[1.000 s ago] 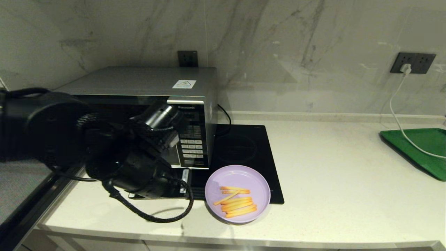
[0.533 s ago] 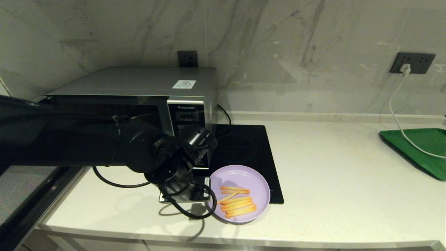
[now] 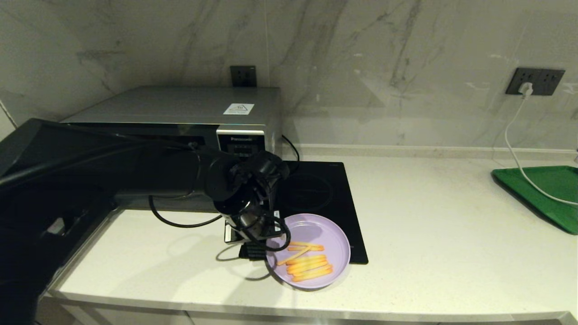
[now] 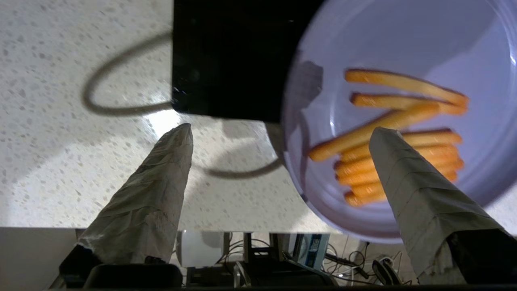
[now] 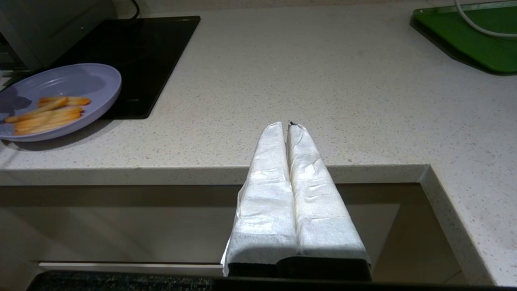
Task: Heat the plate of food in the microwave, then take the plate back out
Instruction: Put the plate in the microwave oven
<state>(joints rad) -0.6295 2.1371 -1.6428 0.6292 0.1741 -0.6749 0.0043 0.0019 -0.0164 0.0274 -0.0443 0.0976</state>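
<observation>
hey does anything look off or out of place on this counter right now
One thing: the plate of food sits half on the black glass hob and half on the counter, near its front edge. The microwave door hangs open. Nothing looks spilled or damaged; the fries stay on the plate.

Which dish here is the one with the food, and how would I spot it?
Find the big silver microwave at the counter's left; a black hob lies beside it. The plate sits on the hob's front corner, overhanging onto the counter. It is round, pale lilac, with orange-yellow fries, unlike the green tray far right.
</observation>
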